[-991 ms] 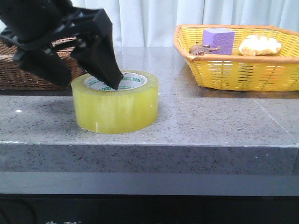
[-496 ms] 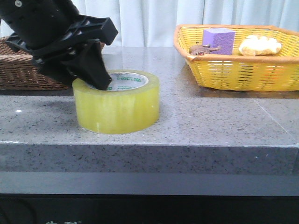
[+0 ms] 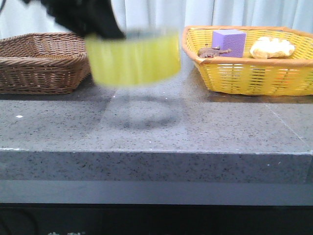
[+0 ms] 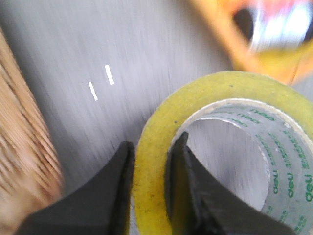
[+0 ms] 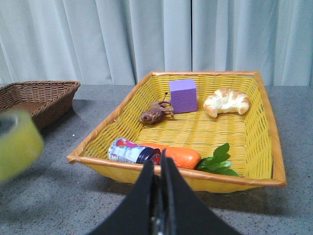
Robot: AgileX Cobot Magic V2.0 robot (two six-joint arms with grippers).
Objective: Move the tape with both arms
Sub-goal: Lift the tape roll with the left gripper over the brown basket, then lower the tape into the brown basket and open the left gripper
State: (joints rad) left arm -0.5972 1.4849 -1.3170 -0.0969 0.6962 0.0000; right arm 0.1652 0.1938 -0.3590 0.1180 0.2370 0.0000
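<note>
Yellow tape point(image 4: 156, 147) is clamped by its wall in the left hand point(image 4: 149, 161); right hand point(image 5: 157, 169) clenched, empty.

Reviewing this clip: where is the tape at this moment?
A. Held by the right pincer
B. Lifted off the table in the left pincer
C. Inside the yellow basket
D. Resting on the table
B: the tape hangs above its shadow on the table, its wall pinched by the left pincer.

Readable text: one brand name
You can read green "deli" lettering repeated on the white inner core of the tape point(image 4: 244, 147).
</note>
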